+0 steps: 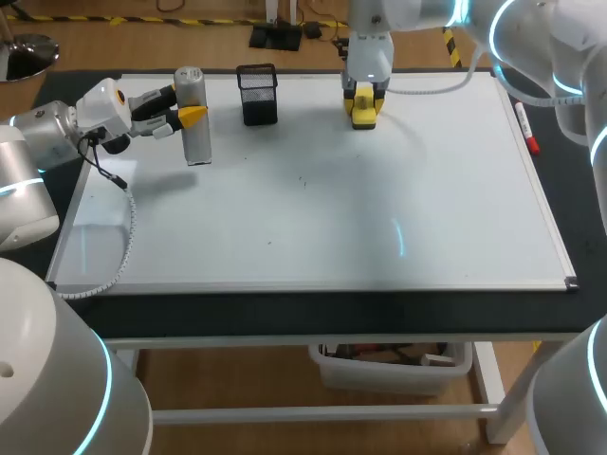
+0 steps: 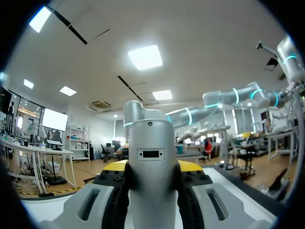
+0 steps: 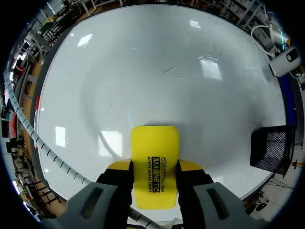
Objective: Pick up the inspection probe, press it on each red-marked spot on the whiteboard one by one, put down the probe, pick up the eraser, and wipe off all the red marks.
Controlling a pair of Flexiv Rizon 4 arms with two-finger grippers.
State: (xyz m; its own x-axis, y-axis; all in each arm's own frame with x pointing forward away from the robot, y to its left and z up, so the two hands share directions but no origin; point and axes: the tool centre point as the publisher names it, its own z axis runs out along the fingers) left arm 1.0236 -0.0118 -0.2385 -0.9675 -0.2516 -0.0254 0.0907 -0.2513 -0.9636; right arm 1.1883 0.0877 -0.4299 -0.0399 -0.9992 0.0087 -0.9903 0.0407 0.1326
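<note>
At upper left our left gripper [image 1: 188,117] clamps the probe [image 1: 196,142] round its upper body; it looks rigid and smooth. Farther back, top centre, our right gripper [image 1: 363,106] pinches the eraser [image 1: 363,118] by its sides, probably light and stiff.

Table stock, counted — one whiteboard [image 1: 332,218], one grey inspection probe [image 1: 195,133], one yellow eraser [image 3: 155,162], one black mesh holder [image 1: 258,95], one red marker [image 1: 526,129]. Grippers — two: left gripper [image 1: 190,115], right gripper [image 1: 363,110].

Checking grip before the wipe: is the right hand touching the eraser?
Touching. The right wrist view shows the eraser clamped in the right hand, with a yellow fingertip pressed against each of its sides.
</note>
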